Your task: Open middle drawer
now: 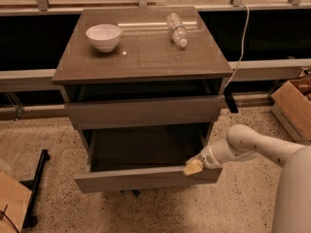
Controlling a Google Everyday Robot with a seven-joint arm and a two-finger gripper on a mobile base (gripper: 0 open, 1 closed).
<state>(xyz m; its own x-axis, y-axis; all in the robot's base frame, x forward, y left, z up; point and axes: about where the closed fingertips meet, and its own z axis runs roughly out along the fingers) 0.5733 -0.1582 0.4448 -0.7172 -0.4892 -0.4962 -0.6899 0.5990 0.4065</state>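
The grey-brown cabinet (141, 57) stands in the middle of the camera view. Its middle drawer (146, 178) is pulled out toward me, and its dark inside shows empty. The drawer above it (146, 111) stands only slightly out. The bottom drawer is hidden under the open one. My gripper (193, 167) is at the right end of the middle drawer's front, with its tan tip on the top edge. My white arm (252, 147) reaches in from the lower right.
A white bowl (103, 36) and a lying plastic bottle (177, 29) are on the cabinet top. A cardboard box (294, 106) stands on the floor at right. A black stand (36, 188) and cardboard (12, 203) are at lower left. A white cable (240, 47) hangs at the cabinet's right.
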